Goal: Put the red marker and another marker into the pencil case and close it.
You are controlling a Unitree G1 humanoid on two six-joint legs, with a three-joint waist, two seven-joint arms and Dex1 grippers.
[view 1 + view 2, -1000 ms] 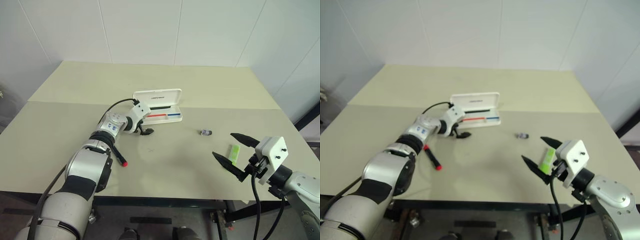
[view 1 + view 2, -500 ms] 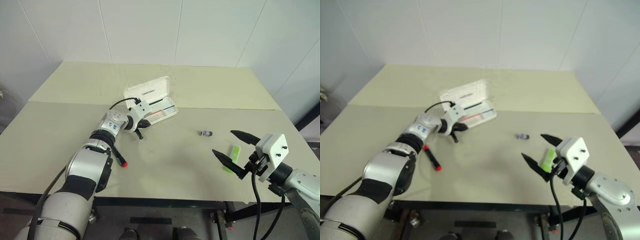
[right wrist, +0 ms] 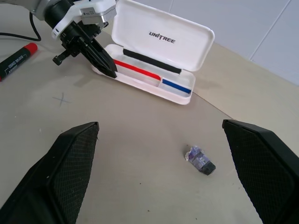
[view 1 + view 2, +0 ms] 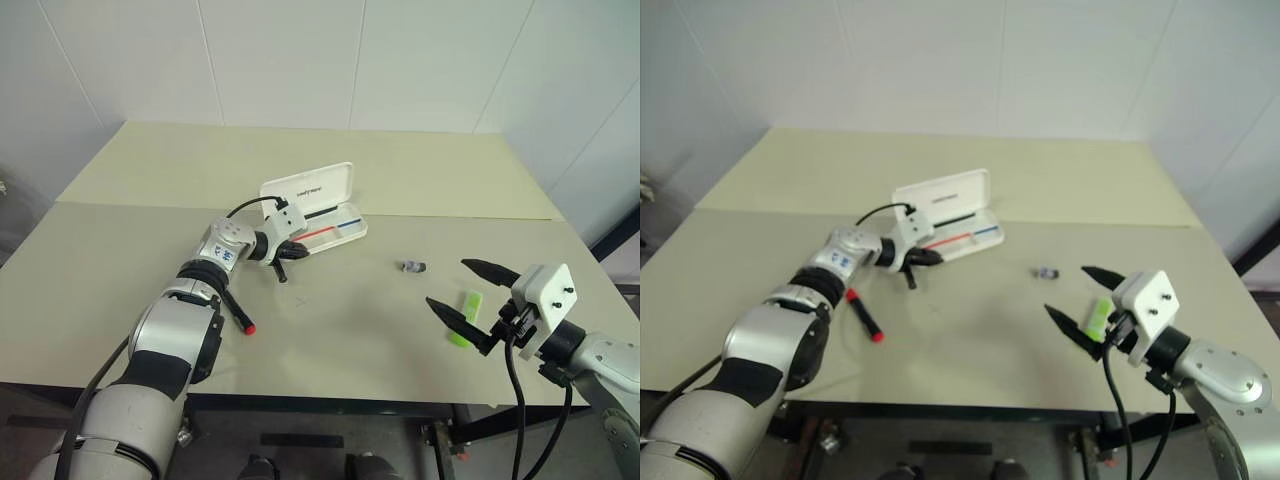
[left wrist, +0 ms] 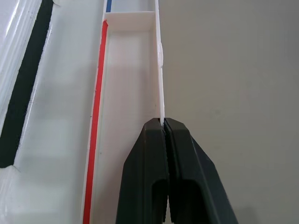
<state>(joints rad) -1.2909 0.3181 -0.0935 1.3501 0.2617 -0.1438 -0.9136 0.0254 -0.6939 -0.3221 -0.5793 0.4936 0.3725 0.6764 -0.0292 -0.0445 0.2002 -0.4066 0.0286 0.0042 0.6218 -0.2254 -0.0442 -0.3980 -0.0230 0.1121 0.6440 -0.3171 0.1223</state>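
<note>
Left fingers [image 5: 164,128] pinch the pencil case [image 4: 335,228] front wall — right fingers [image 3: 163,154] spread over bare table [image 4: 330,330].

Soft, even light fills the scene, bright without harsh glare, and the table [image 4: 420,180] carries only faint, diffuse shadows. The right eye view looks slightly hazier than the left eye view. In the left wrist view the black fingers [image 5: 154,186] sit close and soft-edged, while the pencil case [image 5: 126,84] wall stays fairly crisp.

L end effector [image 5: 164,128] now pinching pencil case [image 4: 335,222] wall, case rotated.
</note>
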